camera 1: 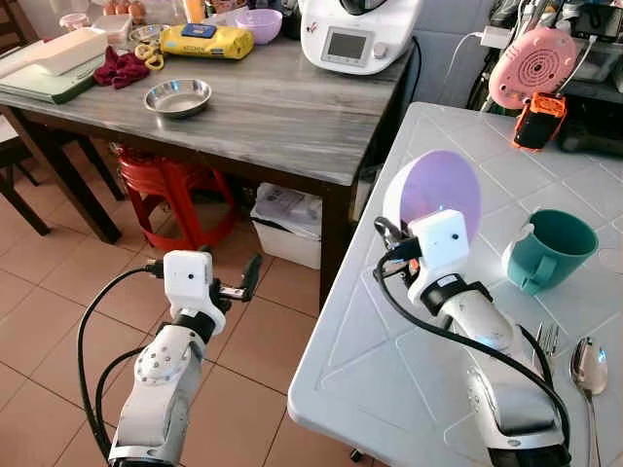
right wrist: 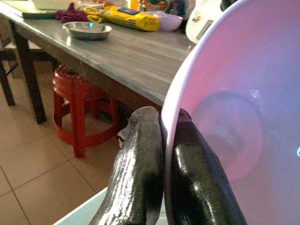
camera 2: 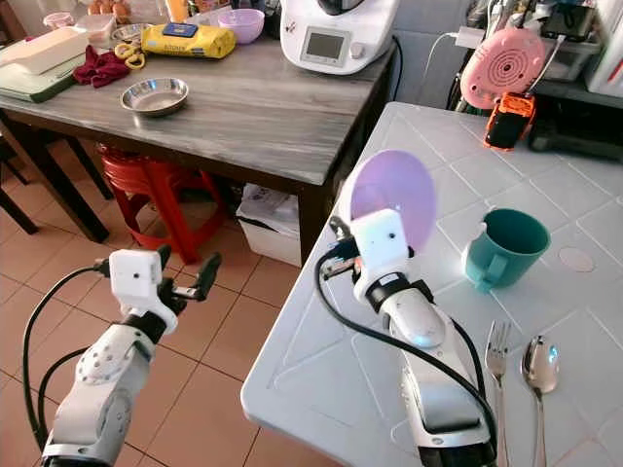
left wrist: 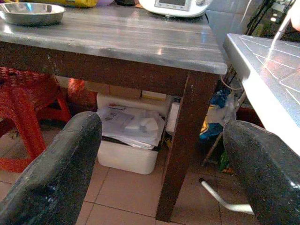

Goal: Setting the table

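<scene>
Bowl [camera 1: 440, 187]: lilac, thin, stiff, likely light and slick; right hand [right wrist: 165, 154] pinches its rim, on its side above the worktop [camera 1: 389, 331]; left hand [camera 1: 245, 282] released.

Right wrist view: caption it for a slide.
Right gripper fingers pinch the lilac bowl rim, bowl held on its side.

Head stereo pair looks forward and down from above the white table [camera 1: 428, 321]. Left wrist camera sits low beside it, facing the grey table's [left wrist: 140, 44] leg. Right wrist camera, close above the white table's edge, shares that grey table.
</scene>
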